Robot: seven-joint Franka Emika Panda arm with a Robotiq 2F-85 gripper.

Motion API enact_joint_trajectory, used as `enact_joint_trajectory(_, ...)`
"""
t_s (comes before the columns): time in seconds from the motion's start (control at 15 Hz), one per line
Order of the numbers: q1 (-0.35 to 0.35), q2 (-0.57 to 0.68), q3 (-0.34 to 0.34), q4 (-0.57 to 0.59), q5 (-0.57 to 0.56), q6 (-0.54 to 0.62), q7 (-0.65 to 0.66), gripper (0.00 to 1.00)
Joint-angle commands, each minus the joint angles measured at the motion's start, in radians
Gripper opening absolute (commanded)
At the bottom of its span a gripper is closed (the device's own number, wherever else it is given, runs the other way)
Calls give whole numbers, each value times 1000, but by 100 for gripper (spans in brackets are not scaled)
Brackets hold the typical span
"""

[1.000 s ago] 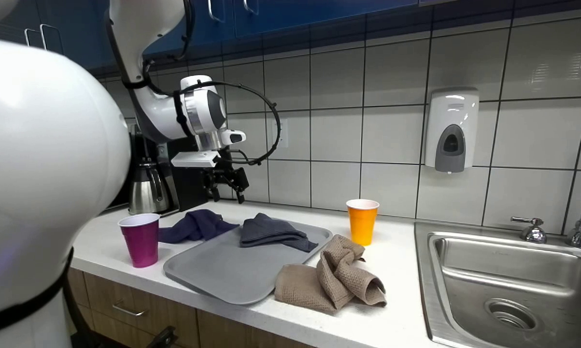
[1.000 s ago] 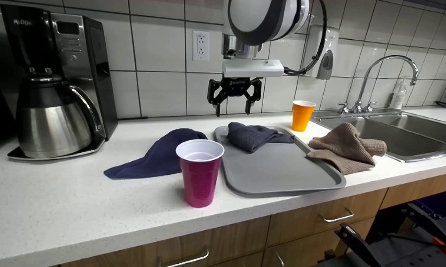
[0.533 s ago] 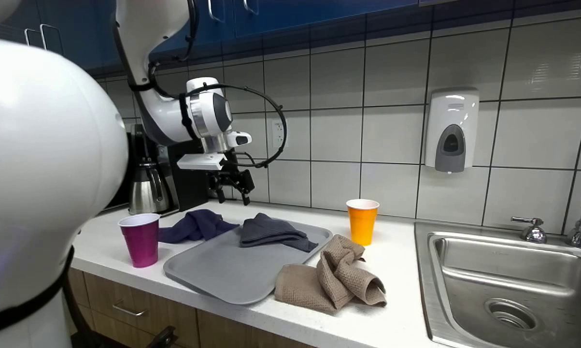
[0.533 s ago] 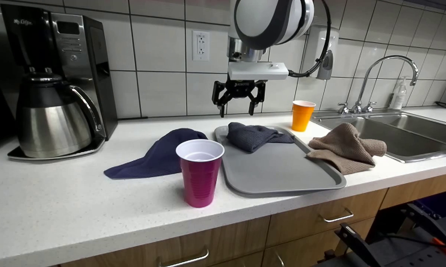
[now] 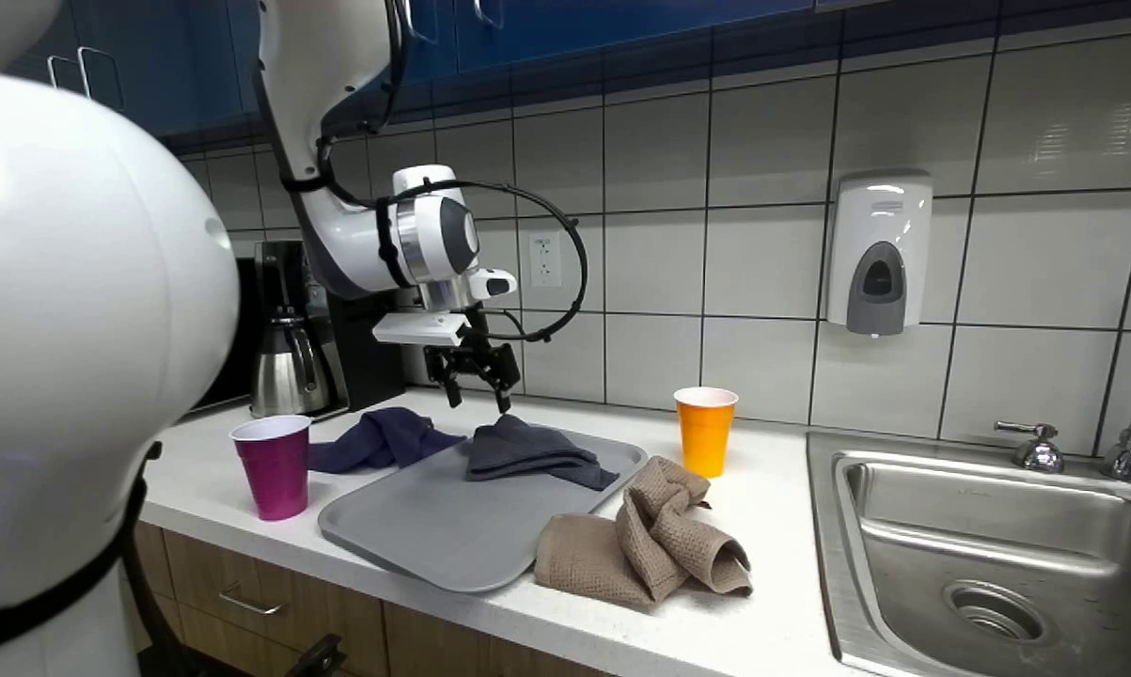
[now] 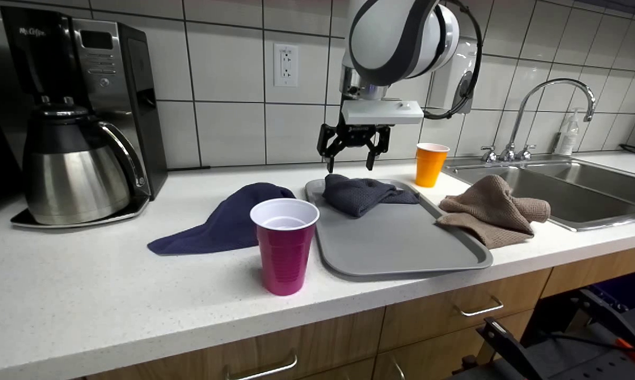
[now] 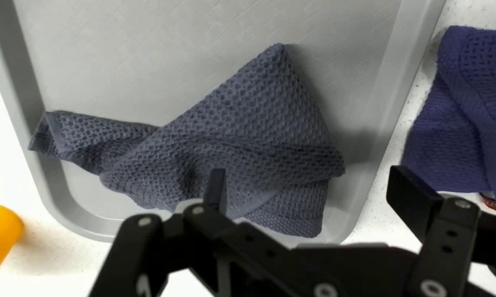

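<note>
As it sinks toward four o'clock in both exterior views, the gaping tool (image 6: 350, 164) nears the grey towel (image 6: 362, 195).

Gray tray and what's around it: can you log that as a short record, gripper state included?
gripper: open, holding nothing, hanging above and near the slate cloth
slate cloth: crumpled, lying on the tray
tray: gray, on the white counter
navy cloth: on the counter, beside the tray
brown cloth: bunched, at the tray's opposite side
purple cup: upright on the counter
orange cup: upright on the counter
</note>
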Motion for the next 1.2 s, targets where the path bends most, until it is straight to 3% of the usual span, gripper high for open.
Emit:
enact_joint_trajectory(0.0, -15, 42, 7, 23, 17, 11, -38, 100)
enact_joint_trajectory(1.13, 5, 255, -36, 209, 48, -16, -38, 100)
